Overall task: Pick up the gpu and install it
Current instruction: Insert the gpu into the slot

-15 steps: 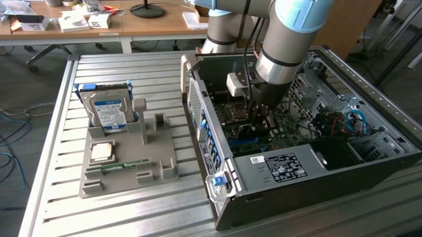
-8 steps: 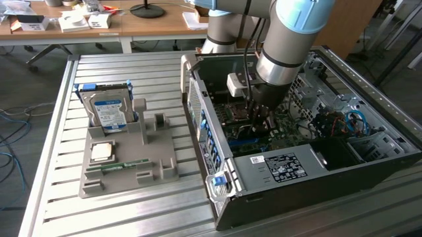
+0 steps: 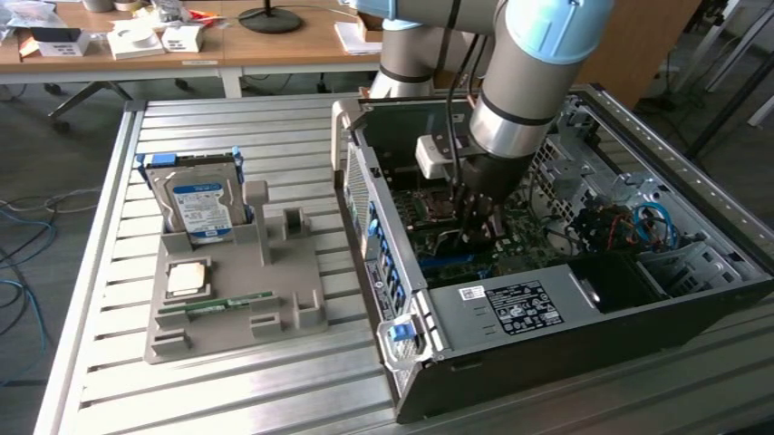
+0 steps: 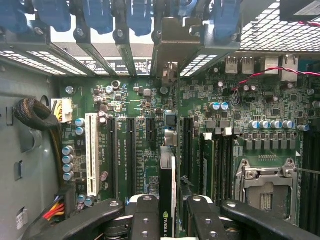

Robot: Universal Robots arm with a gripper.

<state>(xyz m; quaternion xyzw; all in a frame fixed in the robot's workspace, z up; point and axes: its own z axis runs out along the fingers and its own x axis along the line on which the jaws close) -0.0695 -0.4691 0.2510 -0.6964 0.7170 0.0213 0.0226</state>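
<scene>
In the exterior view the arm is reaching down into the open computer case (image 3: 545, 362) on the worktop (image 3: 217, 118), with a hard drive (image 3: 199, 204) standing on the exterior view's left. The wrist view is showing more: the gripper (image 4: 168, 222), its jaws partly closed, is clamping the gpu (image 4: 167, 170) edge-on above the motherboard (image 4: 135, 130) slots.

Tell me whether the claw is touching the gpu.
Touching. In the wrist view the gpu stands edge-on inside the claw, and the fingers sit flush against its faces with no visible gap.
</scene>
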